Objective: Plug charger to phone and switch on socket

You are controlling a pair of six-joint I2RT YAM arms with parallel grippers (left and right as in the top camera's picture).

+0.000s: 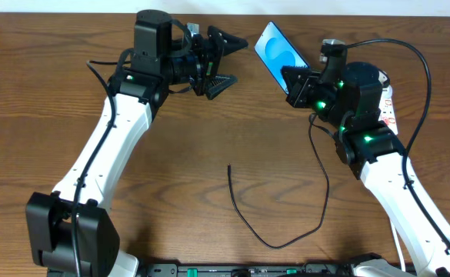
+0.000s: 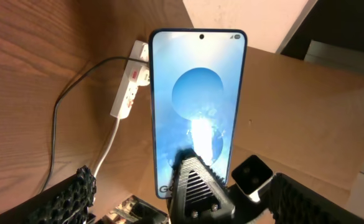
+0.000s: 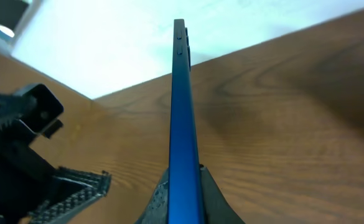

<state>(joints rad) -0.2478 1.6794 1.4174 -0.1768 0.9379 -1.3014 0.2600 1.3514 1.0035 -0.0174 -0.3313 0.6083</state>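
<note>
Overhead view, R arm: the right gripper (image 1: 294, 83) is clamped on the lower end of the phone (image 1: 278, 50). The phone is lifted clear of the table (image 1: 155, 154), w/ its blue screen turned toward the left gripper (image 1: 226, 60).

L arm: the left gripper's jaws are spread wide and grasp nothing. It sits near the phone, not touching it.

Left wrist view: the phone stands upright, screen facing the cam. The right gripper's fingers (image 2: 194, 186) cover its bottom edge (port not visible).

Right wrist view: the phone is seen edge-on, pinched between both pads, side buttons (image 3: 180, 37) toward the far end.

Charger cable (image 1: 275, 245): lies loose on the table. Its free tip rests mid-table, well apart from both grippers. From there it loops toward the near edge, then back up toward the R arm.

Power strip (image 1: 390, 101): lies at the table's right side, partly under the R arm, w/ a white cord (image 2: 107, 149) leaving it. Switch position: cannot tell.
</note>
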